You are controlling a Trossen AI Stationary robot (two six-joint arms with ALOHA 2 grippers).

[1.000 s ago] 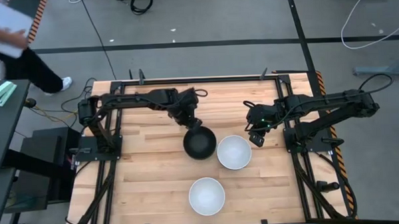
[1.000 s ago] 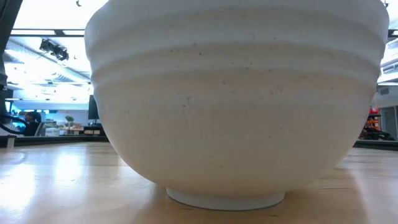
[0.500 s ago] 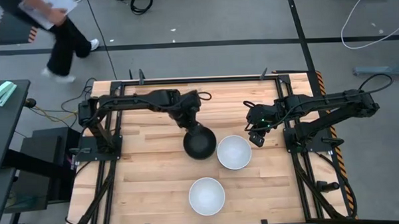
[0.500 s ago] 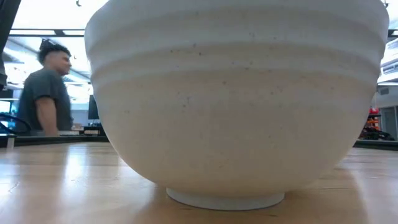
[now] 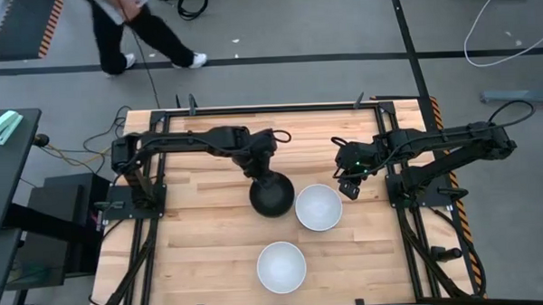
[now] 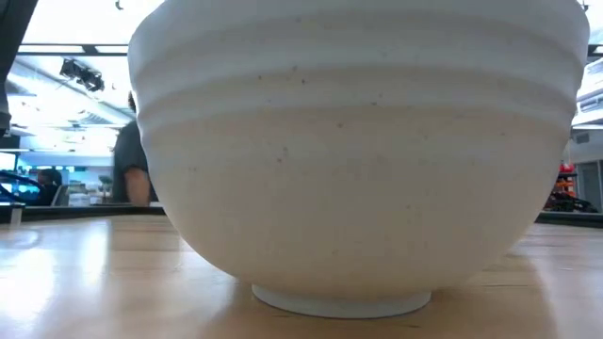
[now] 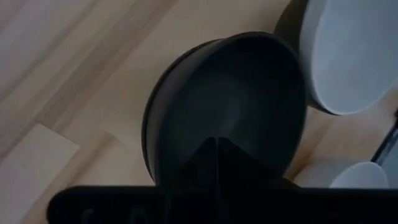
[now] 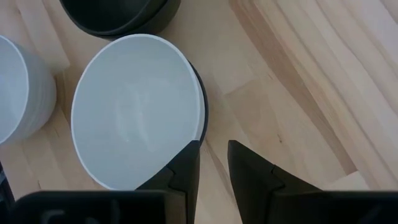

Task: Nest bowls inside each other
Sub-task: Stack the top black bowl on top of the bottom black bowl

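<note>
A black bowl [image 5: 271, 195] [image 7: 236, 93] stands mid-table. My left gripper [image 5: 263, 173] [image 7: 216, 144] is at its far side, fingers shut and pointing down into it. Right of it stands a white bowl [image 5: 318, 207] [image 8: 134, 106], which sits inside another black bowl whose dark rim [image 8: 200, 93] shows beside it. My right gripper [image 5: 349, 187] [image 8: 214, 165] hovers open at that bowl's right rim, with nothing between its fingers. A second white bowl [image 5: 281, 266] stands on its foot ring near the front edge and fills the low view [image 6: 358, 160]. My left gripper has its shut fingertips [image 7: 211, 155] over the inside of the black bowl near its far rim, coming from above. Dark fingers against the dark bowl hide the spot, so I cannot tell whether they touch the bowl.
Bare wooden table top [image 5: 202, 245] lies left of and in front of the bowls. Metal frame rails [image 5: 147, 220] run along both sides. A person [image 5: 140, 30] walks on the floor beyond the far edge.
My left gripper has shut at the black bowl's far rim and shifted slightly toward the table's front edge. The bowls have stayed in place. The person beyond the far edge has walked from left toward the right.
</note>
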